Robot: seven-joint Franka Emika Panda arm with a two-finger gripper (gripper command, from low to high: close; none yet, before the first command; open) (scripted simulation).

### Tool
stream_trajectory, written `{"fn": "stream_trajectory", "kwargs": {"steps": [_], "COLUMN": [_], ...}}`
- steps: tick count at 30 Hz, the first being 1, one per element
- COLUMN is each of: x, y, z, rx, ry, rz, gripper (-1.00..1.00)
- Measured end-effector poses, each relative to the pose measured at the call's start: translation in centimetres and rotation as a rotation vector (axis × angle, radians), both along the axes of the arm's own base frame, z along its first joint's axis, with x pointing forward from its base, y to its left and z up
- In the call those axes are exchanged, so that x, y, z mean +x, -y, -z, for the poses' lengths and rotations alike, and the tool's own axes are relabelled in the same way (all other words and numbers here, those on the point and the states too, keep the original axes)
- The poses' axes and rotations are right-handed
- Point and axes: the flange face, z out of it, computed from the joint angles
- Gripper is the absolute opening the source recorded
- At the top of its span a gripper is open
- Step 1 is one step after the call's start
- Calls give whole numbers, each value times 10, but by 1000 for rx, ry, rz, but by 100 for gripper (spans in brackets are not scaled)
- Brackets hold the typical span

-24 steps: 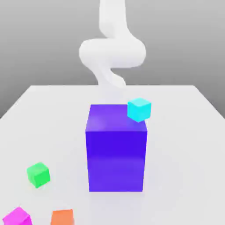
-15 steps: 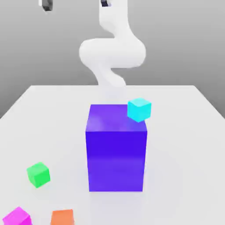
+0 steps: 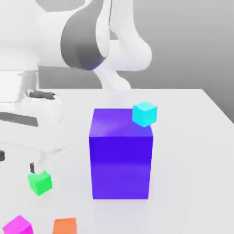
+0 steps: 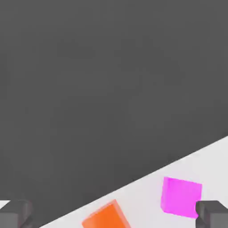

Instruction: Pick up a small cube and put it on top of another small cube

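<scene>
Four small cubes show in the exterior view: green (image 3: 39, 182), magenta (image 3: 17, 225), orange (image 3: 65, 226) and cyan (image 3: 145, 114). The cyan one sits by the top right corner of a big blue block (image 3: 120, 155). My gripper (image 3: 16, 162) hangs low at the exterior view's left, just above and beside the green cube, with one dark fingertip (image 3: 32, 167) close over it. In the hand view the gripper (image 4: 113, 216) is open with its fingertips (image 4: 212, 214) wide apart and nothing held; the magenta cube (image 4: 180, 196) and orange cube (image 4: 107, 216) lie on the table beyond.
The white table (image 3: 192, 151) stretches around the tall blue block, which stands in its middle. The bulky white arm (image 3: 82, 41) fills the upper left of the exterior view. The magenta and orange cubes lie near the table's front edge.
The arm has swung down from the top of the exterior view to the left side, bringing the hand close above the green cube. No cube has moved.
</scene>
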Motion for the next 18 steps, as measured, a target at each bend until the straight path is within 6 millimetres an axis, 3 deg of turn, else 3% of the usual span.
{"fn": "stream_trajectory", "kwargs": {"steps": [6, 10, 11, 18], "x": [-19, -23, -24, -24], "y": [41, 48, 48, 48], "z": [107, 171, 184, 186], "rx": [27, 30, 30, 31], "ry": [-140, -165, -166, -166], "rz": [106, 124, 125, 125], "gripper": [0, 0, -100, -100]}}
